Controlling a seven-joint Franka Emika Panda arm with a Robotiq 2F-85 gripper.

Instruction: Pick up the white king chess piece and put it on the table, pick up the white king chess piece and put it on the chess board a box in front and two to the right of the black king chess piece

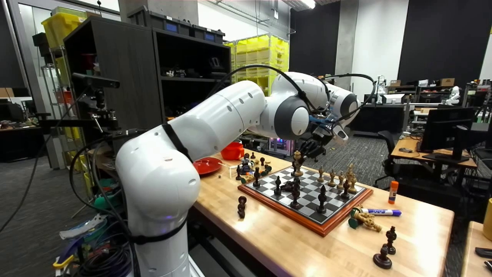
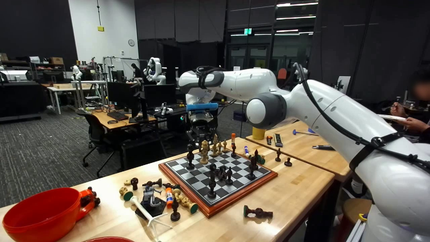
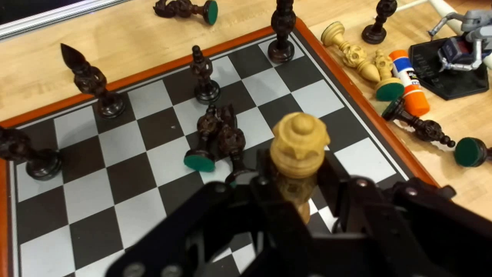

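Grey carpet [image 2: 50,151] backs the light-wood counter [image 1: 292,246] and its chess board [image 3: 132,184]. Over the latter, the claw [image 3: 298,167] is clamped on the white king [image 3: 300,150], half hidden in the wrist view; whether its base touches down I cannot tell.

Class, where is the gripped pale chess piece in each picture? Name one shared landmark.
In an exterior view: pale piece, right of centre, lower half.
In an exterior view: pale piece, just left of centre, lower half.
In the wrist view: pale piece, right of centre.
Shared landmark: the chess board.
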